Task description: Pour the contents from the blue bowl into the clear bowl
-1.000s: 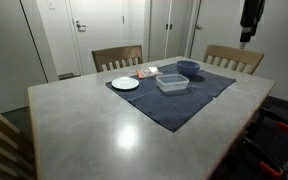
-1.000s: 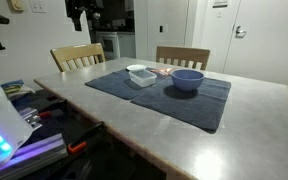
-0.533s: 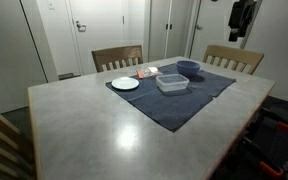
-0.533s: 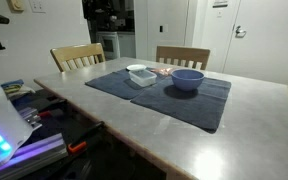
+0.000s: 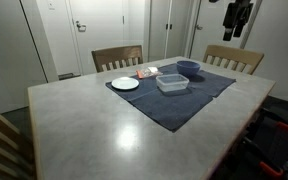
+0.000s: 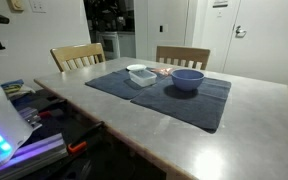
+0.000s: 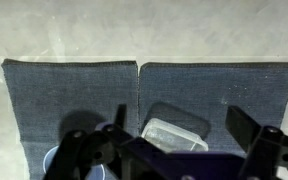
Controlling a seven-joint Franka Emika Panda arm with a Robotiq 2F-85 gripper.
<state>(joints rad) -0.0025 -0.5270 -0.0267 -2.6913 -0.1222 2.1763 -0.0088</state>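
Table (image 6: 254,105): blue bowl (image 6: 187,78) half-hidden in wrist view.

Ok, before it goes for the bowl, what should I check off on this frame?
1. Gripper open: ok, jaws wide.
2. Gripper empty: ok.
3. Blue bowl upright on the placemat: ok.
4. Clear bowl upright, apart from it: ok.
5. Blue bowl has contents: cannot tell.
6. Gripper down at the blue bowl: not ok, it hangs high above the table.
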